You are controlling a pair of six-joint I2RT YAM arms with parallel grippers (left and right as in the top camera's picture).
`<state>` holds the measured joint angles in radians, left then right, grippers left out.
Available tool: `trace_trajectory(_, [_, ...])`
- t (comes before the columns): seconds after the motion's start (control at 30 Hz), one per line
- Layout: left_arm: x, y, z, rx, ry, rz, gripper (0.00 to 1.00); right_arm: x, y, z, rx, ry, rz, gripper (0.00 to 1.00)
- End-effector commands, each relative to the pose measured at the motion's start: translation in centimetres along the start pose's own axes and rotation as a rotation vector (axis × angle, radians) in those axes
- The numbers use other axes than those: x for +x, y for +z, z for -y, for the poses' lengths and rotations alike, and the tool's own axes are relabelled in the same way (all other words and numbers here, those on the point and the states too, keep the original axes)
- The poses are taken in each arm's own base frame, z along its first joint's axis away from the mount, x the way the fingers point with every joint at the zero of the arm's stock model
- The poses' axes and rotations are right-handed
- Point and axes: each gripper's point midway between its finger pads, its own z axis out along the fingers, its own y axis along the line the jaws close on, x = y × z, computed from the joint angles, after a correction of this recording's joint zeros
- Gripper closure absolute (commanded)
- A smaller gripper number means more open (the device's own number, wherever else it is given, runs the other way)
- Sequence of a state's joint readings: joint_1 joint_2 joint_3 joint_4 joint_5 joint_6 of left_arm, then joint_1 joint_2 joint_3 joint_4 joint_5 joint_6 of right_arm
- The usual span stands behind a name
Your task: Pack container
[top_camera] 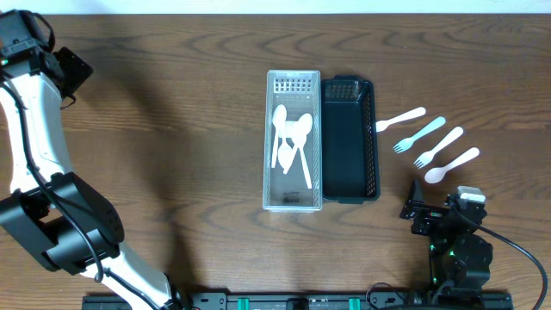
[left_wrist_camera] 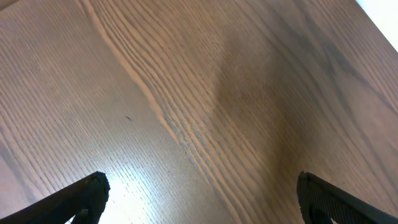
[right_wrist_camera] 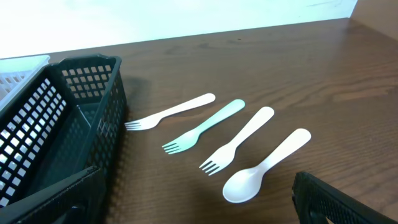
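Note:
A clear basket (top_camera: pixel 294 203) holds several white spoons (top_camera: pixel 289 138). A black mesh basket (top_camera: pixel 349 194) stands right of it, empty; it also shows in the right wrist view (right_wrist_camera: pixel 74 112). On the table to the right lie a white fork (top_camera: pixel 401 119) (right_wrist_camera: pixel 171 112), a teal fork (top_camera: pixel 420 133) (right_wrist_camera: pixel 204 126), another white fork (top_camera: pixel 439 146) (right_wrist_camera: pixel 237 139) and a white spoon (top_camera: pixel 452 164) (right_wrist_camera: pixel 266 165). My right gripper (top_camera: pixel 441 215) (right_wrist_camera: pixel 205 205) is open and empty, just short of the spoon. My left gripper (top_camera: pixel 65 73) (left_wrist_camera: pixel 199 199) is open over bare wood at far left.
The brown wooden table (top_camera: pixel 172 129) fills the view. The white wall edge shows beyond the table in the right wrist view (right_wrist_camera: pixel 155 18).

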<state>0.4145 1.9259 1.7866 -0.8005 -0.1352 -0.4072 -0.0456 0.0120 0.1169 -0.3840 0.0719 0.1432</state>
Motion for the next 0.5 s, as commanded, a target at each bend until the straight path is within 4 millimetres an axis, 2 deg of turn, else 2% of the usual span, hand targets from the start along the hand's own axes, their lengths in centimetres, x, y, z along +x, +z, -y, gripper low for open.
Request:
trace_trajectory(0.0, [-1.0,-1.2,0.0,0.004,0.002,0.035,0.02,-0.3,0.0,0.2,0.01,-0.007,0.017,0.01])
trace_trajectory(0.07, [-1.0,-1.2,0.0,0.004,0.002,0.034,0.02,-1.8,-0.1,-0.4,-0.022,0.009,0.077,0.01])
trace_trajectory(0.17, [-1.0,-1.2,0.0,0.004,0.002,0.034,0.02,-2.4,-0.3,-2.0,-0.12,0.092,0.092,0.01])
trace_trajectory(0.33, [-1.0,-1.2,0.0,0.004,0.002,0.034,0.02,-4.9,-0.5,-2.3,-0.146,0.206,0.183,0.01])
trace_trajectory(0.47, [-1.0,-1.2,0.0,0.004,0.002,0.034,0.02,-5.1,0.1,-2.4,-0.14,0.231,0.152,0.01])
